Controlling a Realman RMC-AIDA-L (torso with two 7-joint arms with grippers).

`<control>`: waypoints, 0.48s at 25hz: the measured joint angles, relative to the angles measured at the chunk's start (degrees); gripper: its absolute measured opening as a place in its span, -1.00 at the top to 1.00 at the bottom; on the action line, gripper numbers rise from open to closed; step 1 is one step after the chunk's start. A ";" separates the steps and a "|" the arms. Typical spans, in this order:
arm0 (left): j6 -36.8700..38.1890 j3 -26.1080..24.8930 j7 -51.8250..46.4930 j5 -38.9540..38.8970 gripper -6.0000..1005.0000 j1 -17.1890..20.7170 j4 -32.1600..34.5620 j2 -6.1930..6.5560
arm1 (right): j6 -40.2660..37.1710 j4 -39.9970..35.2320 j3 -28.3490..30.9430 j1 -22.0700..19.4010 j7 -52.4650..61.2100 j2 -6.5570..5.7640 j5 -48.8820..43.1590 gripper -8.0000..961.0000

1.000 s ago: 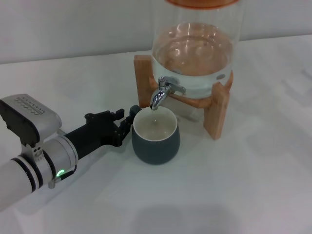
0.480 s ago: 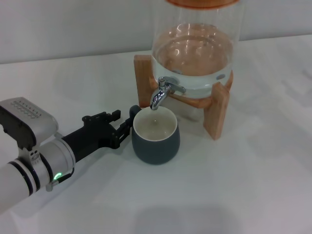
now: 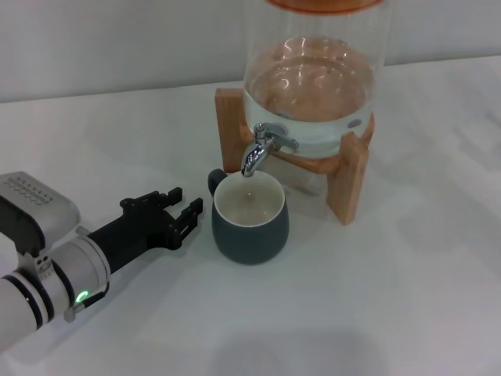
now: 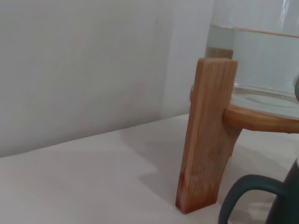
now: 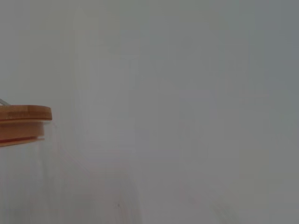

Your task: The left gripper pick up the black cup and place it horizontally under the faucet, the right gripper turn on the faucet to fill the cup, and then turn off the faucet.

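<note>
The black cup (image 3: pixel 250 223) stands upright on the white table right under the spout of the chrome faucet (image 3: pixel 261 147). Its cream inside faces up and its handle (image 3: pixel 214 180) points back left. The handle also shows in the left wrist view (image 4: pixel 252 198). My left gripper (image 3: pixel 184 207) is open and empty, a short way left of the cup and clear of it. No water runs from the spout. My right gripper is out of view.
The faucet sits on a large glass jar (image 3: pixel 313 74) holding water, on a wooden stand (image 3: pixel 348 176) behind the cup. The stand's leg (image 4: pixel 208 135) shows in the left wrist view. The jar's wooden lid (image 5: pixel 23 123) shows in the right wrist view.
My left gripper has let go of the cup's handle and drawn back to the left, away from the cup. The cup has stayed under the faucet.
</note>
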 joint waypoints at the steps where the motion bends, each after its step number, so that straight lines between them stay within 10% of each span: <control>1: -0.44 0.00 0.00 0.00 0.16 0.21 0.01 0.03 | -0.05 0.00 0.00 0.00 0.00 0.00 0.00 -0.68; 12: -14.00 0.07 -5.63 -0.14 0.12 9.22 9.36 0.32 | -0.27 0.00 0.00 -0.07 0.00 -0.06 0.06 -0.68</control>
